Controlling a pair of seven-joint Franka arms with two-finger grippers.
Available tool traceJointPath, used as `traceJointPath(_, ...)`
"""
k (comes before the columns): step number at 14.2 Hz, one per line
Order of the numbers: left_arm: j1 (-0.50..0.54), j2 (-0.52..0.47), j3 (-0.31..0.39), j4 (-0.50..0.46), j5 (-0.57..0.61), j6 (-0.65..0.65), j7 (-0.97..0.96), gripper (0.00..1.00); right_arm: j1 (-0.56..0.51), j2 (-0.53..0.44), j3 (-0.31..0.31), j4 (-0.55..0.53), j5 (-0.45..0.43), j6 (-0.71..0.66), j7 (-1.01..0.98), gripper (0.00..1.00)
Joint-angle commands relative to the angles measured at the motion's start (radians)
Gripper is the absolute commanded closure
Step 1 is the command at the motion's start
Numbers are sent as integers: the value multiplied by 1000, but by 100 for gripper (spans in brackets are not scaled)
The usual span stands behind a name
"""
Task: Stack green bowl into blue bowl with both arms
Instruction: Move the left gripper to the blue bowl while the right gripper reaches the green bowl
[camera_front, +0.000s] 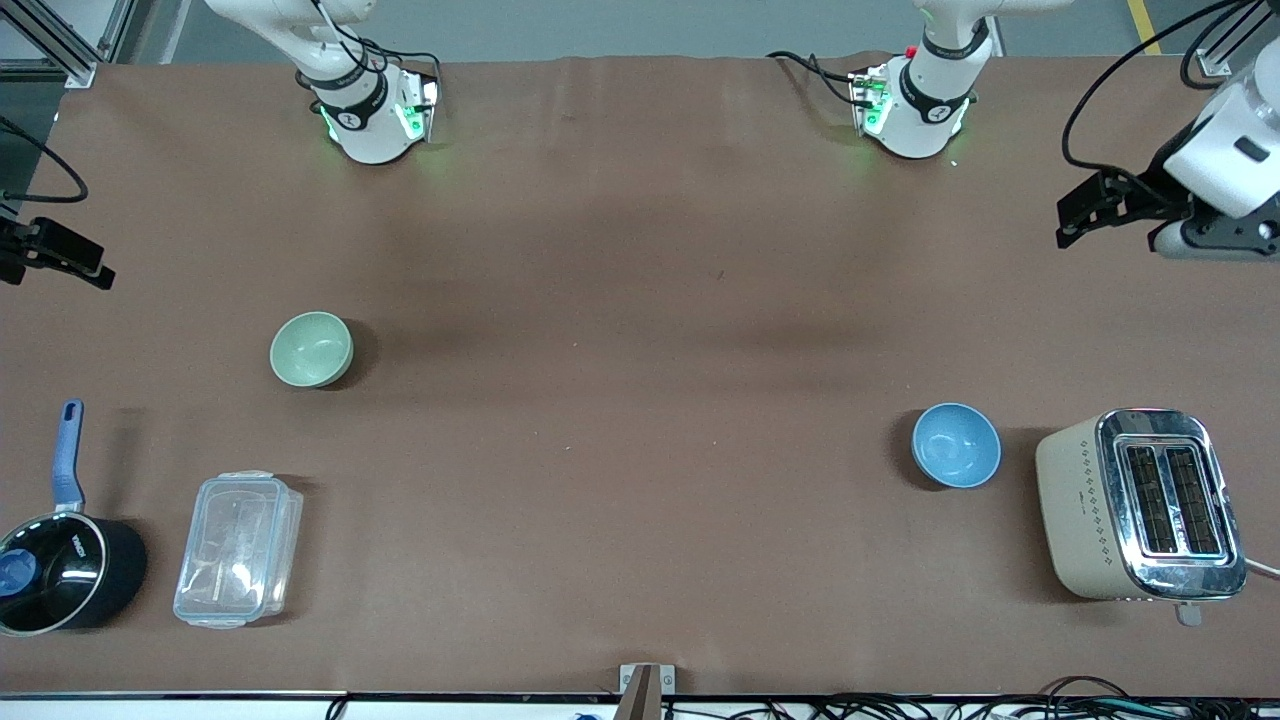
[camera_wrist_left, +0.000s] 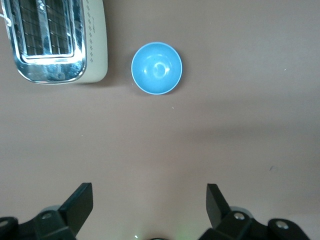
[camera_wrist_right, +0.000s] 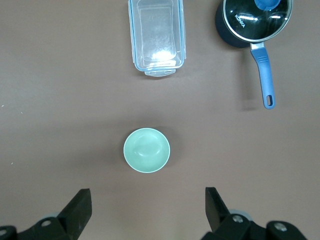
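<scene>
Front view — one green bowl (camera_front: 311, 348), one blue bowl (camera_front: 956, 445), well apart — left claw (camera_wrist_left: 149, 202) and right claw (camera_wrist_right: 148, 202) spread.

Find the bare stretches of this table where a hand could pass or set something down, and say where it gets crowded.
The widest bare patch lies between the green bowl and the blue bowl. It is crowded by the saucepan and clear container, and between the blue bowl and toaster. Both hands, left and right, wait open over the table's ends.
</scene>
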Motion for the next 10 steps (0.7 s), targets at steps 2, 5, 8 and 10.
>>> traceJointPath(2,10,152,3,-41,1,141,-9,0,-16,-11,7,-22,14,11,-10,0)
traceJointPath(5,19,251,5,-129,32,356,-9,0,-51,-15,7,-97,26,57,-14,1)
traceJointPath(8,19,342,3,-183,110,531,-61,0,-125,-25,5,-262,123,196,-102,1)
traceJointPath(10,19,394,3,-186,112,582,-64,0,-204,-19,5,-418,231,332,-220,2)
